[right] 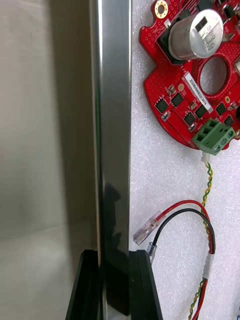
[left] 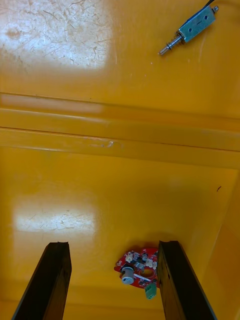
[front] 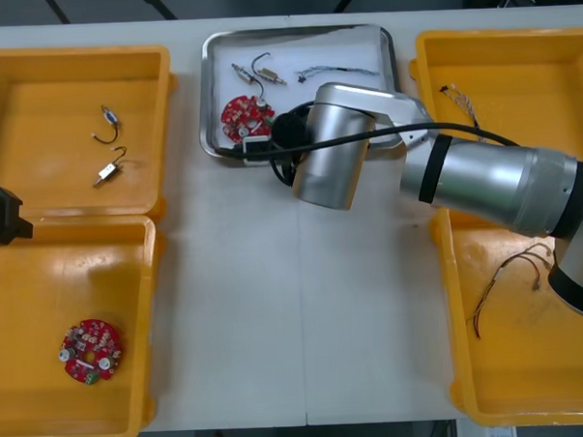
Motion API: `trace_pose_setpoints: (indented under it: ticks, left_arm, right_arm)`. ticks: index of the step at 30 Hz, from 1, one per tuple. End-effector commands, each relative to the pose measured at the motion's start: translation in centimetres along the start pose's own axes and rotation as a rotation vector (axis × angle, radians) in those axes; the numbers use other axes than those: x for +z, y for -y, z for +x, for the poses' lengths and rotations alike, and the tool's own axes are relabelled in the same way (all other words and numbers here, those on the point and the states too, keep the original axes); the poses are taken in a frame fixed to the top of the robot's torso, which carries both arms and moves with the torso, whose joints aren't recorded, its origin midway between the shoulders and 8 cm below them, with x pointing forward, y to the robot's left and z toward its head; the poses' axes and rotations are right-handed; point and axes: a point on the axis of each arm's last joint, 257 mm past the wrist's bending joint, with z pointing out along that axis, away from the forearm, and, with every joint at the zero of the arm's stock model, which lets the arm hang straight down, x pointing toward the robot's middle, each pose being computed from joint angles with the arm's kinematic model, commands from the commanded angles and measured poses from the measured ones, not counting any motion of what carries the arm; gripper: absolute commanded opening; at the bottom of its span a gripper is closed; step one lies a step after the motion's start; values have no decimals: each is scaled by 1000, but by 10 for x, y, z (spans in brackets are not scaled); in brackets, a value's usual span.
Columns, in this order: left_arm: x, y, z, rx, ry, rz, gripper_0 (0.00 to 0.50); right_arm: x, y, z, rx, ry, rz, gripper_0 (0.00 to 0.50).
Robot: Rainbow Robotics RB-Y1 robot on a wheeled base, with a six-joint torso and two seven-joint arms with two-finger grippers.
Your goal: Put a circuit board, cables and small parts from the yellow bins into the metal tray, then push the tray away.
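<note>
Jaws of the right gripper (right: pixel 114 256) were clamped on the rim of the metal tray (right: pixel 112 100), beside the red circuit board (right: pixel 172 100) inside it; the left gripper (left: pixel 114 245) hung spread apart over the left yellow bins (left: pixel 100 75).

1. The tray (right: pixel 112 125) rim is polished, mirror-bright metal; its floor looks white and finely pebbled.
2. The bins (left: pixel 100 50) are glossy plastic, scuffed with fine scratches.
3. The desk (front: pixel 295 305) is smooth and matt.
</note>
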Motion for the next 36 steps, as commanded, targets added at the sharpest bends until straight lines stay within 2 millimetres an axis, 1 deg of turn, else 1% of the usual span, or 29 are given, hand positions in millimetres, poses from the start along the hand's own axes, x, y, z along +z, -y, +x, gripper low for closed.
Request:
trace_pose_setpoints:
  ticks: [1,9,13,19,20,21,22,23,25,27,28,29,36]
  left_arm:
    - [-13,-12,-11,71,28,-32,500]
    - [-13,-12,-11,71,28,-32,500]
    - [-13,-12,-11,71,28,-32,500]
    - [-13,-12,-11,71,28,-32,500]
    - [-13,-12,-11,71,28,-32,500]
    - [-13,-12,-11,71,28,-32,500]
    - [-13,-12,-11,71,28,-32,500]
    - [-13,-12,-11,71,28,-32,500]
    - [-13,-12,-11,71,28,-32,500]
    - [-13,-12,-11,71,28,-32,500]
    - [-13,-12,-11,71,28,-32,500]
    - [-13,-12,-11,71,28,-32,500]
    - [-13,-12,-11,71,28,-32,500]
  right_arm:
    - [-7,49,-16,-60,35,82,0]
    - [2,73,-29,-49,107,136,0]
    - [2,76,-33,-38,126,144,0]
    - [2,72,-32,-7,123,125,0]
    - [2,72,-30,-5,117,123,55]
    - [2,72,-30,-4,114,122,95]
    - [1,71,-29,-3,108,119,194]
    - [1,71,-29,-2,105,117,243]
    - [-3,69,-29,-2,91,108,394]
    - [-7,68,-28,-3,76,100,465]
    - [-10,67,-28,2,70,94,493]
    - [-12,67,-29,3,68,91,500]
    - [-42,68,-31,26,23,61,500]
